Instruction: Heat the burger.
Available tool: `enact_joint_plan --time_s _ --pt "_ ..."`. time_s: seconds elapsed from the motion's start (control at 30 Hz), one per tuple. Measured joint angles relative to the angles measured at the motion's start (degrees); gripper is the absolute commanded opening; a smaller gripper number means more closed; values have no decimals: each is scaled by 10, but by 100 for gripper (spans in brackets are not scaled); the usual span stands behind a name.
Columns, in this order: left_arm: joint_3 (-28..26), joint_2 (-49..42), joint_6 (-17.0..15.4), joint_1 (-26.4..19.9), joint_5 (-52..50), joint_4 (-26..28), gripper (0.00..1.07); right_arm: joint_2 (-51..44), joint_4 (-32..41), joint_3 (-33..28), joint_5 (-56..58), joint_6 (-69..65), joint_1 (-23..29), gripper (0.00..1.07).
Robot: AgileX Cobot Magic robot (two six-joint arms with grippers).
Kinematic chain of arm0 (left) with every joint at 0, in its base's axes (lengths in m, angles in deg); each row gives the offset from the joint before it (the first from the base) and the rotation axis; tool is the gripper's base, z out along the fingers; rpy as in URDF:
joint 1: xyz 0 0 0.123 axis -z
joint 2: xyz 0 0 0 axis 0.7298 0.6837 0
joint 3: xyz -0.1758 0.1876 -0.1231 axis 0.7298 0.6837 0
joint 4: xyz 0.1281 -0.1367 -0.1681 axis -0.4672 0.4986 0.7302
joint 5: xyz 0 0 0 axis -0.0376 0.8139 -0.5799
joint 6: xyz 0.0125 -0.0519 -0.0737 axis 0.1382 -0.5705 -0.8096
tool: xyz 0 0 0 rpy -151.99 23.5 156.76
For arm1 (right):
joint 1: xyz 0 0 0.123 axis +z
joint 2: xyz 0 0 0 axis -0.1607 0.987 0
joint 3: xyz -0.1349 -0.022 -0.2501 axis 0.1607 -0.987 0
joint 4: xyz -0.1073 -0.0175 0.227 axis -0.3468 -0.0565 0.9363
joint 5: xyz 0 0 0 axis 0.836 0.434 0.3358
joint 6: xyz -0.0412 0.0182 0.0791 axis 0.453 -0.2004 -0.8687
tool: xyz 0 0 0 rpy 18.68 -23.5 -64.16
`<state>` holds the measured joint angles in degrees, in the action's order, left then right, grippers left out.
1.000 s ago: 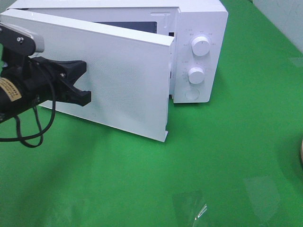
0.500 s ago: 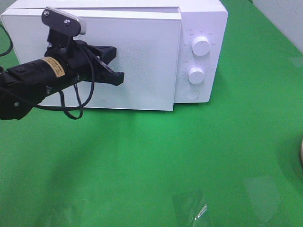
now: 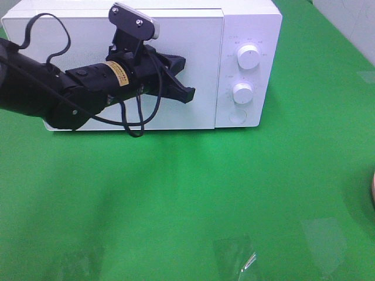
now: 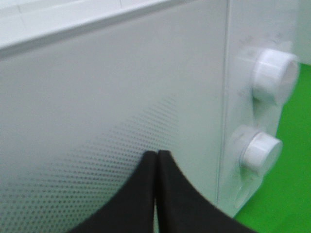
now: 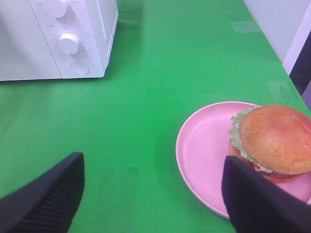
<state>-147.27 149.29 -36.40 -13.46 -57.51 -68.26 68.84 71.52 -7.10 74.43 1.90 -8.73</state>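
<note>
The burger (image 5: 274,141), with a golden-brown bun and green lettuce, sits on a pink plate (image 5: 204,145) on the green table, seen only in the right wrist view. My right gripper (image 5: 151,167) hangs open just short of the plate, holding nothing. The white microwave (image 3: 249,35) stands at the back with its door (image 3: 202,52) closed. My left gripper (image 3: 188,93) is shut with nothing in it, right in front of the door near its knob-side edge. In the left wrist view its tips (image 4: 158,158) meet against the dotted door panel.
Two white knobs (image 3: 248,57) (image 3: 242,92) and a round button (image 3: 237,117) sit on the microwave's right panel. A black cable loops off the left arm (image 3: 58,93). Clear tape patches (image 3: 234,254) lie on the green table (image 3: 176,193) near the front.
The microwave door has swung from partly open to closed. My left arm has moved right along the door front, staying shut. The right gripper has not visibly moved.
</note>
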Motion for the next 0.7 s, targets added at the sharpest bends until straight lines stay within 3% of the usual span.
enact_joint_plan --time_s 0.13,0.27,0.47,0.5,0.53,0.57,0.6,0.63,0.67,0.7 --pt "-37 17 30 13 45 7 0 0 1 0 0 0 0 76" --pt "-40 14 32 18 62 17 0 0 1 0 0 0 0 76" --pt "-29 -19 29 31 148 75 1 0 1 0 0 0 0 76" --pt "-11 -38 21 37 186 91 13 0 1 0 0 0 0 76" --pt "-11 -38 21 37 186 91 13 0 1 0 0 0 0 76" --pt "5 -55 13 52 226 93 36 0 1 0 0 0 0 76" --pt "5 -55 13 52 226 93 36 0 1 0 0 0 0 76" --pt "12 -62 11 60 245 93 52 0 1 0 0 0 0 76" --pt "26 -78 10 78 296 93 81 0 1 0 0 0 0 76" --pt "26 -78 10 78 296 93 81 0 1 0 0 0 0 76"
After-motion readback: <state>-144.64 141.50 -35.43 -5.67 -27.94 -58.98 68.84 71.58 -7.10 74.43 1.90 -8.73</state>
